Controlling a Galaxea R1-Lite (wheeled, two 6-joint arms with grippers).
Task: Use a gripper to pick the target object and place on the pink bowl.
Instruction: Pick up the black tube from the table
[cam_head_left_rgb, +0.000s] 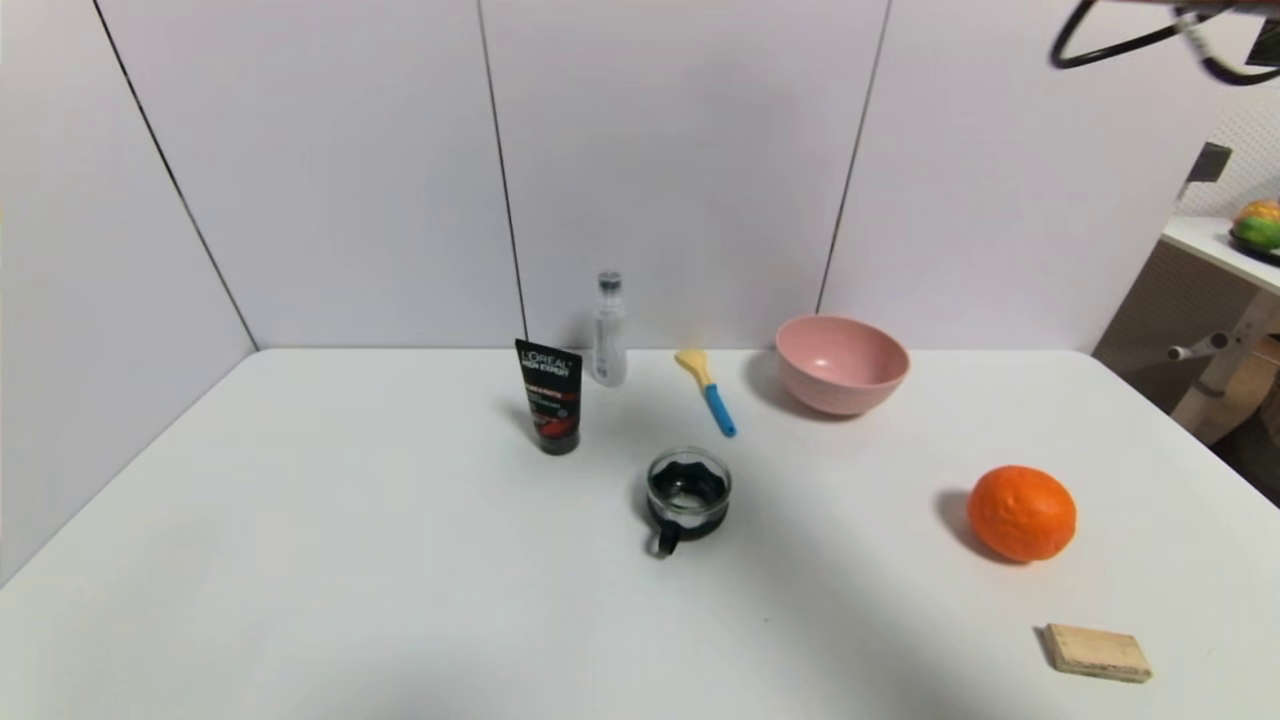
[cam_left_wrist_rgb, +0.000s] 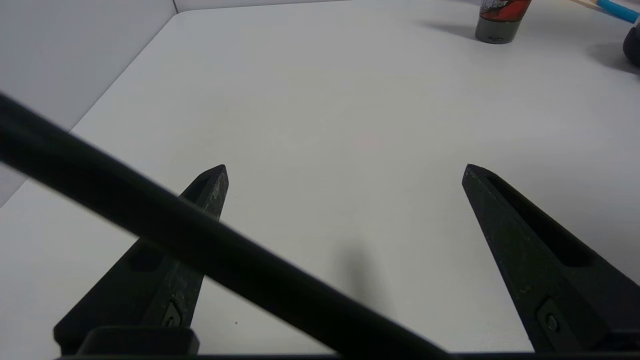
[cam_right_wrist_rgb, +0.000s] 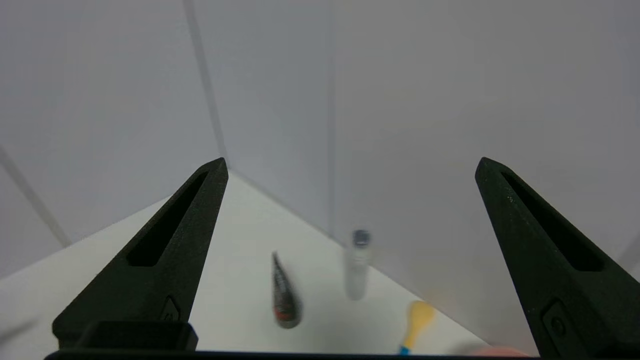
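The target object, a black L'OREAL tube (cam_head_left_rgb: 548, 397), stands cap-down at the back of the white table, left of centre; its grey cap end (cam_left_wrist_rgb: 500, 22) shows in the left wrist view and it appears edge-on (cam_right_wrist_rgb: 284, 295) in the right wrist view. The pink bowl (cam_head_left_rgb: 841, 363) sits empty at the back right of centre. My right gripper (cam_right_wrist_rgb: 350, 167) hangs open high above the table, far from the tube; only its cables (cam_head_left_rgb: 1160, 35) reach the head view's top right corner. My left gripper (cam_left_wrist_rgb: 345, 170) is open low over bare table at the near left.
A clear slim bottle (cam_head_left_rgb: 608, 330) stands just behind the tube. A yellow and blue spatula (cam_head_left_rgb: 707, 390) lies between bottle and bowl. A glass cup with black handle (cam_head_left_rgb: 687, 495) sits mid-table. An orange (cam_head_left_rgb: 1021, 512) and a wooden block (cam_head_left_rgb: 1097, 652) lie at the right.
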